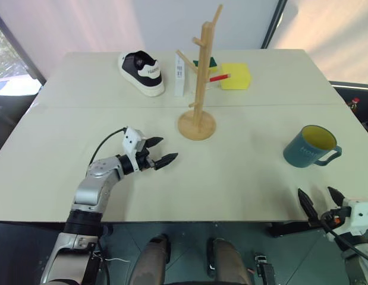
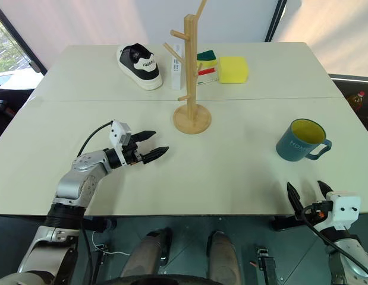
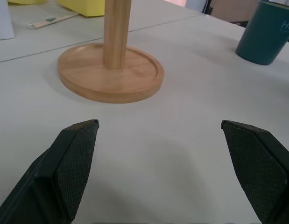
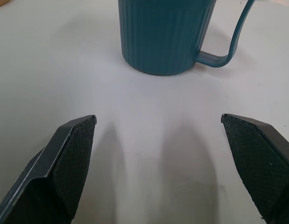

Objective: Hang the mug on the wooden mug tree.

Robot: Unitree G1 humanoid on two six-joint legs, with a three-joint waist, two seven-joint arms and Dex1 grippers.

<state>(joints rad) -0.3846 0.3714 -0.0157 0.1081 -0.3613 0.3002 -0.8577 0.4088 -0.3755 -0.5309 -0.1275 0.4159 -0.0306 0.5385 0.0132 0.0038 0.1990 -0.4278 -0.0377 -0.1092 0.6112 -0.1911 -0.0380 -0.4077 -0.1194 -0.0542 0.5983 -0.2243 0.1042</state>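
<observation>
While the wooden mug tree [image 1: 199,89] stands upright near the middle of the pale matte table [image 1: 249,178], its smooth pole rising from a round flat base with slanted pegs, the mug [image 1: 310,146] sits upright well to the right of it, teal outside and yellow-green inside, loop handle turned away from the tree. Just behind the tree lie a black-and-white shoe [image 1: 141,72], a white box [image 1: 179,75] and a yellow sponge [image 1: 235,76]. Light curtains hang beyond the table.

From the right eye, the left gripper [image 2: 149,146] hovers over the table to the left of the tree's base, fingers spread and empty. The right gripper [image 2: 307,196] sits at the table's near edge, well right of the tree and nearer than the mug, fingers apart and empty.

Along the left wrist, two black textured fingertips [image 3: 74,161] stand wide apart, facing the tree's rimmed base.

Along the right wrist, its textured fingertips [image 4: 69,158] are spread wide before the mug's ribbed wall, not touching it.
</observation>
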